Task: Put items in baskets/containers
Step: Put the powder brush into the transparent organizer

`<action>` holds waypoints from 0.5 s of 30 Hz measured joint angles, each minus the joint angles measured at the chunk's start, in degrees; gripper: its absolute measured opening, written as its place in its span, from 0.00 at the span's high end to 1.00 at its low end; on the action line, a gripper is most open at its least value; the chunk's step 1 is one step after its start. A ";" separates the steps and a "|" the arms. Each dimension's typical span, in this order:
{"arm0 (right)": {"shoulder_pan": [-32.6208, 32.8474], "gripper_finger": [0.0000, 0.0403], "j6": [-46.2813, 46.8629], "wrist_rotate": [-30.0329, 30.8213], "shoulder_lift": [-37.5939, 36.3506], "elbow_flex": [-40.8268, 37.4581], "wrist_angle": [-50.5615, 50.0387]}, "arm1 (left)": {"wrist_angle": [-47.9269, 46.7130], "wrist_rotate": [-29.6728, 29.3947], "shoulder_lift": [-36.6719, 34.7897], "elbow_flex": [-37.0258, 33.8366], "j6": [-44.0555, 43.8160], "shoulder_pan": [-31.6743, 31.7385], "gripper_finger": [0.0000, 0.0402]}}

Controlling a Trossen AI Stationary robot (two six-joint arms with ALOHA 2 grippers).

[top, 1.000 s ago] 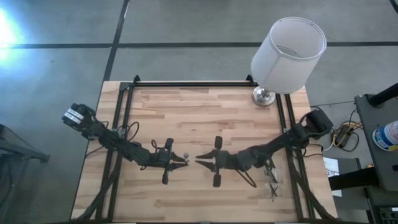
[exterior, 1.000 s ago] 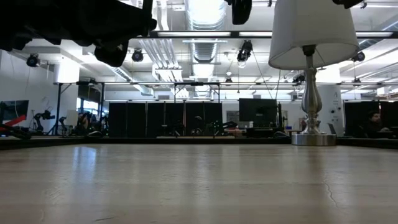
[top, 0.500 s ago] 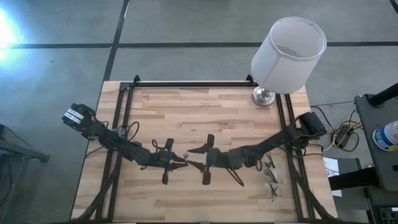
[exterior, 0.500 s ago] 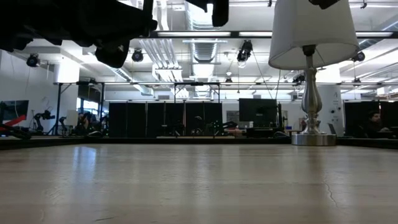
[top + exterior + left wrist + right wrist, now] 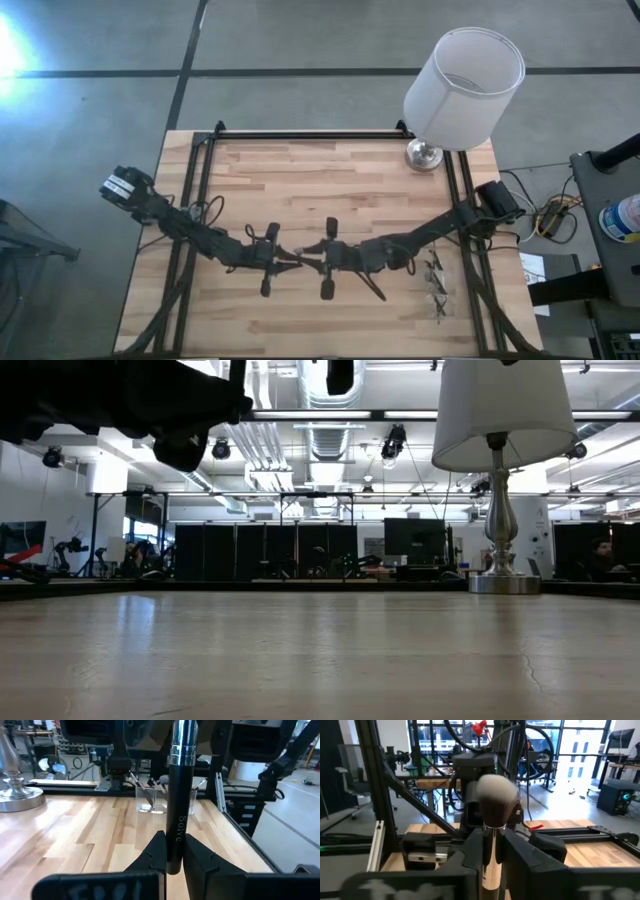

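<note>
1. The left pincer (image 5: 283, 259) is above the middle of the wooden surface (image 5: 330, 190), a bit to the left. Its fingers (image 5: 156, 854) are squeezed tight on the black handle of a brush (image 5: 177, 805).
2. The brush stands upright in the two pincers, up off the surface. Its handle has a shiny silver ring.
3. The right pincer (image 5: 312, 260) meets the left one in the middle. Its fingers (image 5: 472, 851) are clamped on the same brush, just under the fluffy bristle head (image 5: 496, 795).
4. More brushes (image 5: 150, 783) stand in a small clear container (image 5: 434, 280) near the right edge of the surface, well apart from both pincers.
5. A lamp with a white shade (image 5: 464, 75) stands at the far right corner.
</note>
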 joint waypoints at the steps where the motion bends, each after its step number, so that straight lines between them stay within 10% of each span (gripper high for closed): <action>1: 0.01 0.90 0.01 0.04 0.00 -0.29 0.00 | -0.22 0.34 0.00 0.00 0.05 0.02 0.93; 8: 1.13 0.90 -2.41 0.80 -1.92 -1.99 -2.40 | -0.25 0.16 0.00 0.00 -3.17 0.02 0.74; 15: 7.76 0.90 -0.16 16.25 -13.14 -4.84 -23.35 | -3.67 0.19 -2.35 -0.36 -2.28 0.00 0.64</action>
